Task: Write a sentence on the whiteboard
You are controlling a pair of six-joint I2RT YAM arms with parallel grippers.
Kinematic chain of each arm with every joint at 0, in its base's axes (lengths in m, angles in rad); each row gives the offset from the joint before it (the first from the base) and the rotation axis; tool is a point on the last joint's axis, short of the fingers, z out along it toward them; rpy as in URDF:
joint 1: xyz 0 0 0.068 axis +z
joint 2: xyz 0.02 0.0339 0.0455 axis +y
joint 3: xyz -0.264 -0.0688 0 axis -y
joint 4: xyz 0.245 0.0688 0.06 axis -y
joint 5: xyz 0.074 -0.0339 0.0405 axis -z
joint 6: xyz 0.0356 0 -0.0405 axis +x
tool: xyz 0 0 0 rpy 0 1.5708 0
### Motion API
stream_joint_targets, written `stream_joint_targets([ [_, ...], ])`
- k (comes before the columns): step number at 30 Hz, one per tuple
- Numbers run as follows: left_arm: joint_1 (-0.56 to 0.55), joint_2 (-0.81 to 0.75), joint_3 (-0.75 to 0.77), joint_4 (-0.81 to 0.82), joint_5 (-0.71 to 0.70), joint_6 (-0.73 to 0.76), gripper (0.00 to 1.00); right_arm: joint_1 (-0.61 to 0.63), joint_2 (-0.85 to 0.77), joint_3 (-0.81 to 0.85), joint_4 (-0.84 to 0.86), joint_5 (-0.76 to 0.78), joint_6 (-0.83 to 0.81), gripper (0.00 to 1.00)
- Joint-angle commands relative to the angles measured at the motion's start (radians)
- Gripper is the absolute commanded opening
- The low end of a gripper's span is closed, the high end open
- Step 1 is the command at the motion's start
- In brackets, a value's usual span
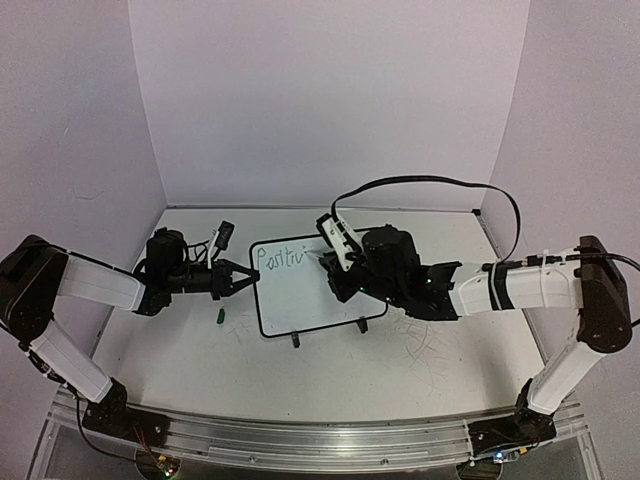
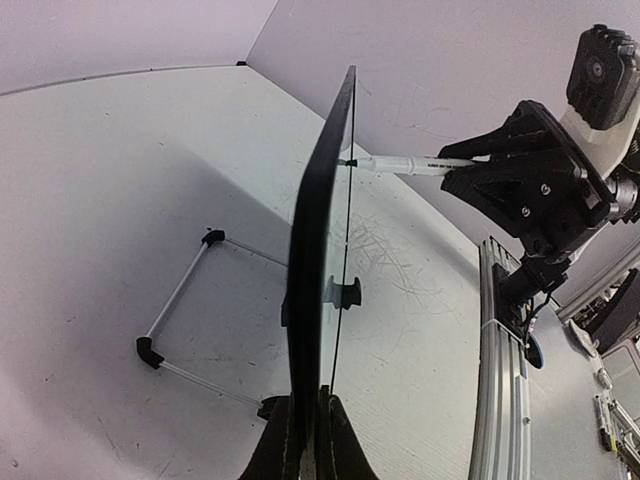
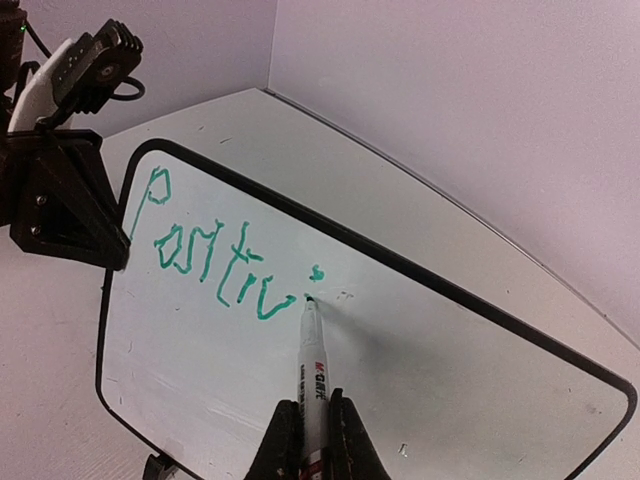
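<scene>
The whiteboard [image 1: 305, 290] stands tilted on its wire stand mid-table, with green letters reading "Positiv" [image 3: 215, 262] and a green dot [image 3: 317, 271] after them. My left gripper [image 1: 243, 281] is shut on the whiteboard's left edge; in the left wrist view the whiteboard [image 2: 315, 250] runs edge-on out of the pinching gripper [image 2: 308, 445]. My right gripper [image 3: 312, 425] is shut on a white marker [image 3: 312, 360], whose tip touches the board just below the dot. The marker [image 2: 410, 166] meets the board face in the left wrist view too.
A small green marker cap [image 1: 221, 318] lies on the table below my left gripper. The board's wire stand [image 2: 185, 330] and black feet [image 1: 296, 340] rest on the table. Walls close in on three sides. A metal rail [image 2: 500, 390] runs along the near edge.
</scene>
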Motion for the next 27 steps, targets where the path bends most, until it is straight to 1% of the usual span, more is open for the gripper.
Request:
stream_joint_targets([
  [1, 0.001, -0.030, 0.010, 0.045, -0.008, 0.035, 0.00, 0.002, 0.009, 0.017, -0.014, 0.008, 0.021, 0.00],
  [27, 0.002, -0.030, 0.011, 0.045, -0.006, 0.035, 0.00, 0.009, 0.002, -0.017, -0.033, -0.016, 0.051, 0.00],
])
